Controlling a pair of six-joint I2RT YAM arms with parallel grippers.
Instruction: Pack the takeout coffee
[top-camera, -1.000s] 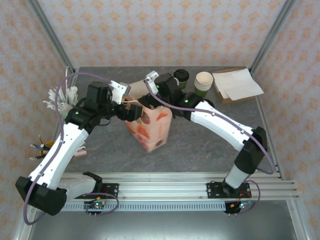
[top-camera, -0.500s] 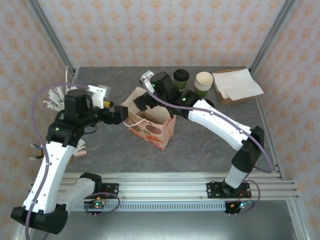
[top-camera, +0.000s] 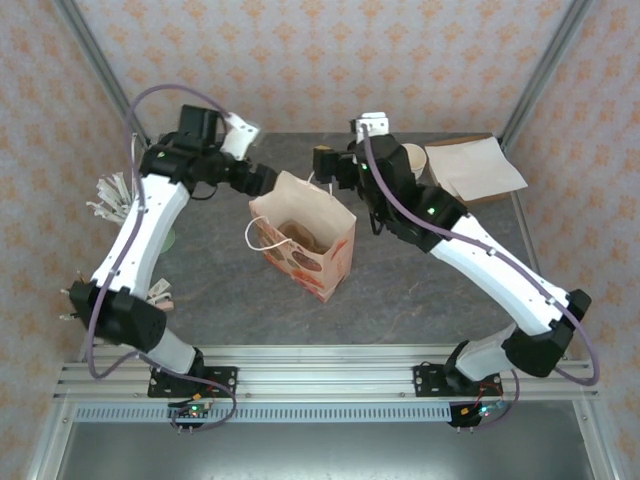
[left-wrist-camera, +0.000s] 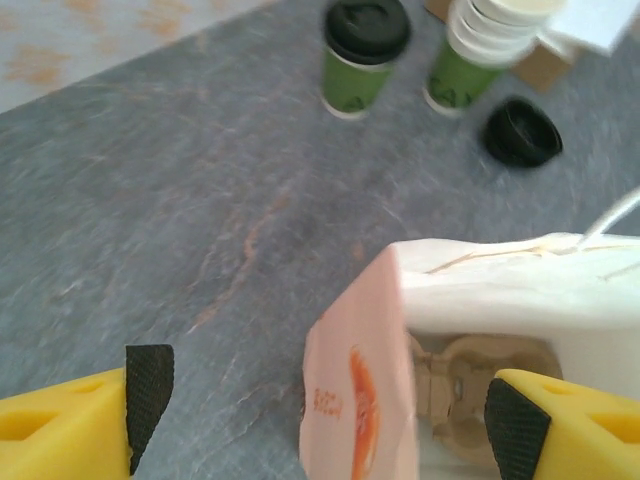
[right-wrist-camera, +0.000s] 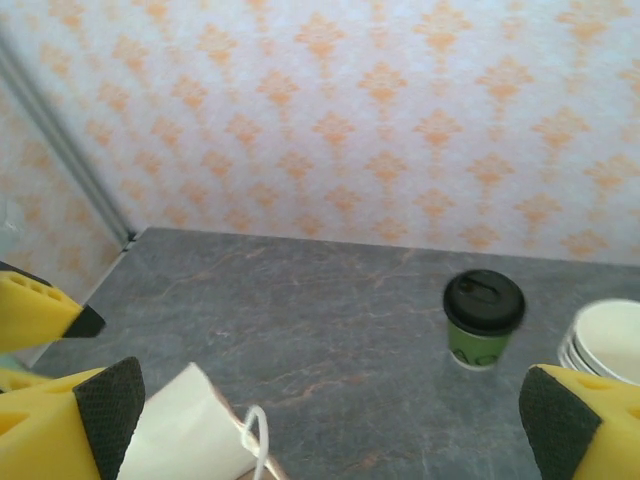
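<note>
The takeout coffee (left-wrist-camera: 365, 55), a small dark-green cup with its black lid on, stands upright at the back of the table (right-wrist-camera: 483, 318). The paper bag (top-camera: 305, 245) stands open mid-table, with a cardboard cup carrier (left-wrist-camera: 455, 385) inside. My left gripper (top-camera: 265, 180) is open just behind the bag's far-left corner. In the left wrist view that corner of the bag (left-wrist-camera: 365, 390) rises between the fingers of the left gripper (left-wrist-camera: 330, 410) without touching the pads. My right gripper (top-camera: 322, 165) is open above the bag's far edge, its fingers (right-wrist-camera: 110, 400) holding nothing.
A stack of lidless green cups (left-wrist-camera: 480, 50) stands right of the coffee, with a loose black lid (left-wrist-camera: 522, 130) near it. A flat box with white paper (top-camera: 475, 168) lies at the back right. White sticks (top-camera: 110, 195) stand at the left edge.
Both grippers have drawn back from the bag toward the far side of the table. The bag, tilted a second ago, now stands upright and open by itself.
</note>
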